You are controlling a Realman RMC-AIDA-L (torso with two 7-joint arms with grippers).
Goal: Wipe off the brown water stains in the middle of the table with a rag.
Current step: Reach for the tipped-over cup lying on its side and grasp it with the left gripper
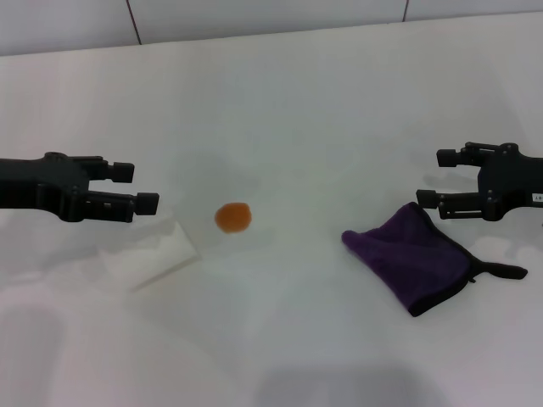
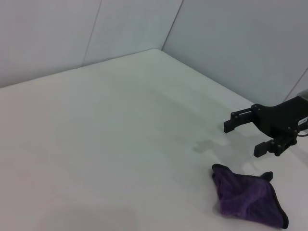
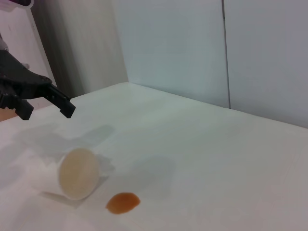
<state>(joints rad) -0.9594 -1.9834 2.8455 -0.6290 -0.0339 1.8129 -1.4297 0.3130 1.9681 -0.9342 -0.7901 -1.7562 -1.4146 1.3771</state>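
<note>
Lying just below the right claw, open and empty, the rag sits untouched.

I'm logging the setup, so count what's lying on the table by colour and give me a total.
Purple: 1, the dark purple fleecy rag with black trim.
Orange-brown: 1, the small round orange-brown liquid stain.
Pale translucent: 1, the pale translucent cup with a beige rim lying on its side.
Total: 3 on the white smooth table.
</note>
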